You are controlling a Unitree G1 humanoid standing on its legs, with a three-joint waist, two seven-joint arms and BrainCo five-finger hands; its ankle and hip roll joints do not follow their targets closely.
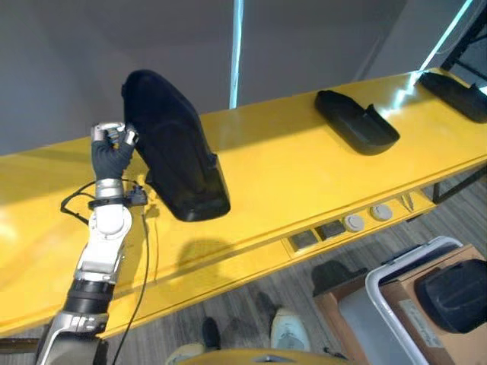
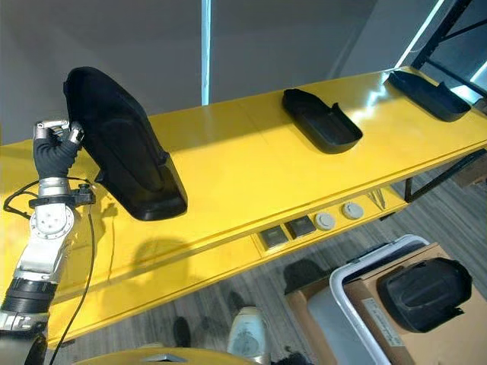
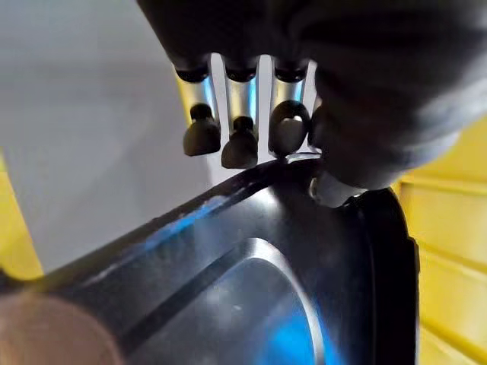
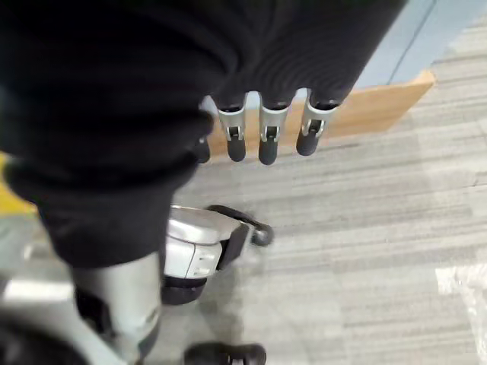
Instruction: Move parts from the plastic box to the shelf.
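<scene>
Left eye view: from the robot's head, looking steeply down on the yellow shelf [image 1: 304,175], which runs slantwise across; the left hand [image 1: 112,152] sits far left.
Right eye view: same height and tilt, set slightly to one side, so the tall black part [image 2: 125,148] lies nearer its left edge.
Shared by both eyes: the shelf, two black parts on it and a third held above it, the plastic box [image 2: 358,293] at lower right.
Left wrist view: very close, looking along the fingers [image 3: 242,133] onto the tall black part's rim.
Right wrist view: looks past the right hand [image 4: 262,129] straight down at grey floor [image 4: 380,251], well off it.
</scene>
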